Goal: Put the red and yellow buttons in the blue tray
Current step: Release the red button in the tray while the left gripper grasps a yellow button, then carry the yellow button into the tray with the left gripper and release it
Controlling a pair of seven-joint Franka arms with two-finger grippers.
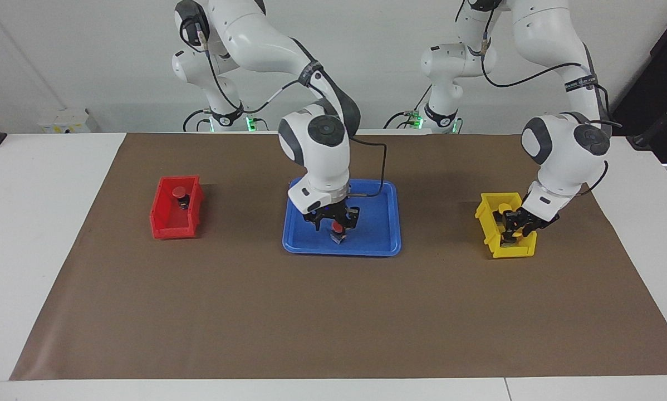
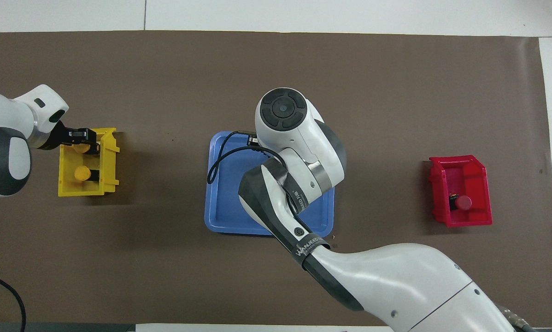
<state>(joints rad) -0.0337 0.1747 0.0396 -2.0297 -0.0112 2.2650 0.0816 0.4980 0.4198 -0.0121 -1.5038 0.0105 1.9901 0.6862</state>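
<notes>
Bright, even light; soft shadows, sharp pics.

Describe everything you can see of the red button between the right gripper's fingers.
The red button has a round, glossy red mushroom cap on a short dark base and looks like plastic. It sits between the fingers of the right gripper, low over the blue tray. Its base is near the tray floor, but contact cannot be told. It seems roughly upright. In the overhead view the arm hides it.
</notes>
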